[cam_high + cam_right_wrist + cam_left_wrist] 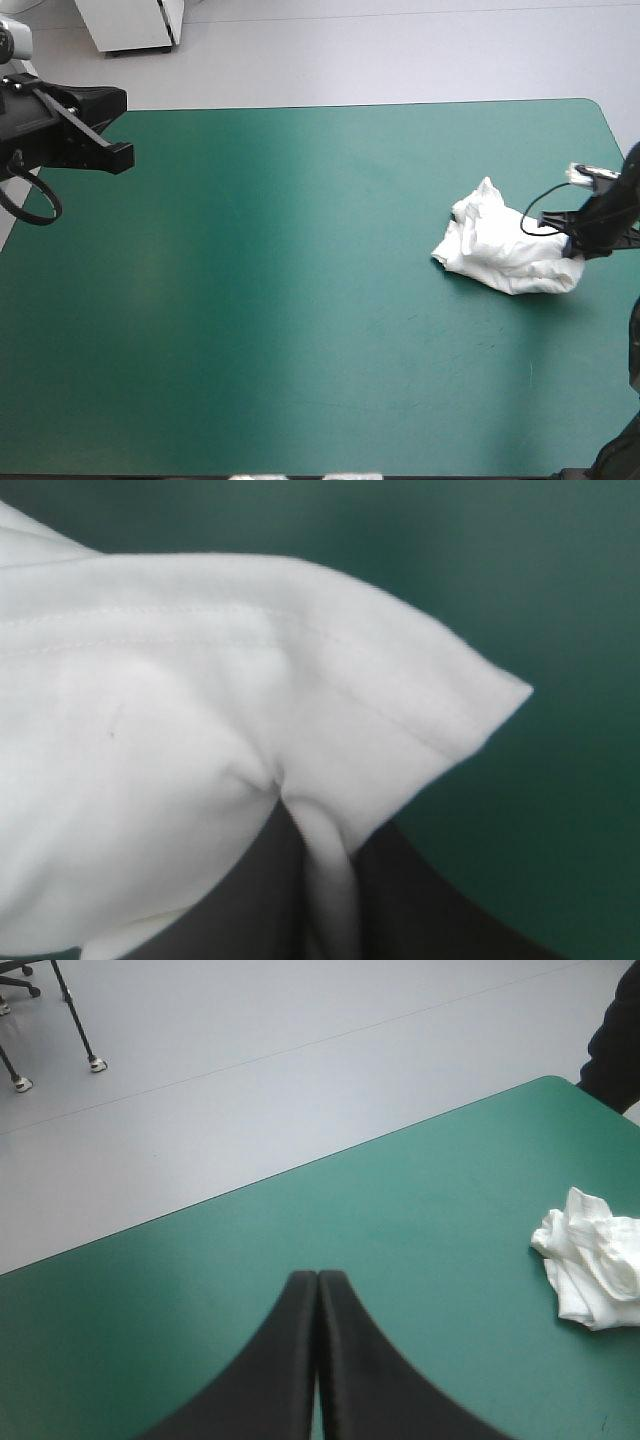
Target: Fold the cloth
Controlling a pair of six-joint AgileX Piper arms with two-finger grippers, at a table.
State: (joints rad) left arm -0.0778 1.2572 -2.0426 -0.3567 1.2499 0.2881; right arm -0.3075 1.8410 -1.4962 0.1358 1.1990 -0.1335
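The white T-shirt point(505, 247) lies as a crumpled heap on the teal-green cover near the table's right edge. My right gripper point(574, 247) is low at the heap's right side, shut on the T-shirt. In the right wrist view white fabric point(200, 750) with a stitched hem is pinched between the black fingers point(420, 900) and drapes over them. My left gripper point(317, 1280) is shut and holds nothing; it hangs raised over the far left corner point(120, 155). From there the T-shirt point(595, 1270) shows far ahead and to one side.
The teal-green table point(280, 300) spreads wide to the left of the heap and toward the front edge. The table's far edge and rounded far right corner point(590, 103) lie beyond the heap.
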